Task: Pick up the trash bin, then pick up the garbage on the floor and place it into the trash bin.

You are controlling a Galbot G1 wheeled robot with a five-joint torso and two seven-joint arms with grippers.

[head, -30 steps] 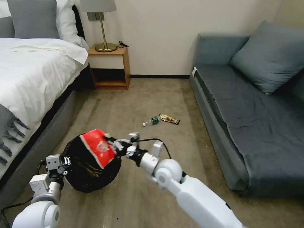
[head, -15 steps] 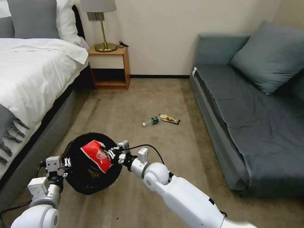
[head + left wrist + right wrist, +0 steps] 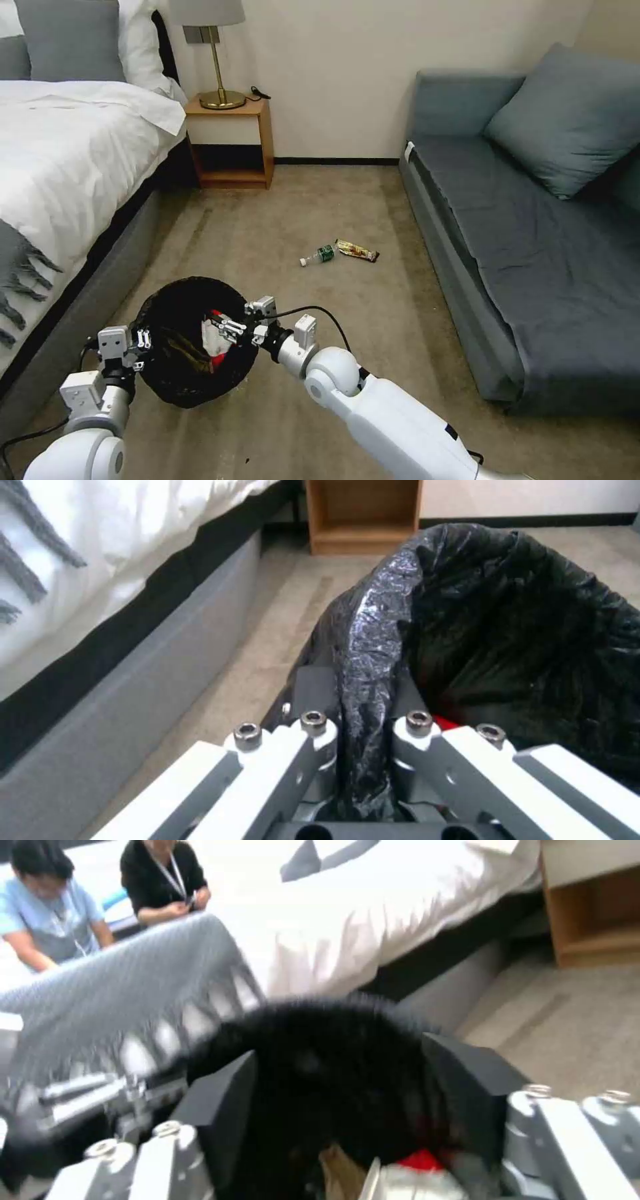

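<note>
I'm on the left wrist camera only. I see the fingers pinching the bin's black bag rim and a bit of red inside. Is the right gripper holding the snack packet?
Observer: No. The right gripper hangs over the mouth of the trash bin with its fingers open, and the red snack packet lies inside.
Operator: Anything else in there?
Observer: Crumpled brown paper beside the packet, seen from the right wrist.
Operator: The left gripper has the rim here. What's on the floor?
Observer: A small clear bottle and a candy bar wrapper, side by side on the carpet.
</note>
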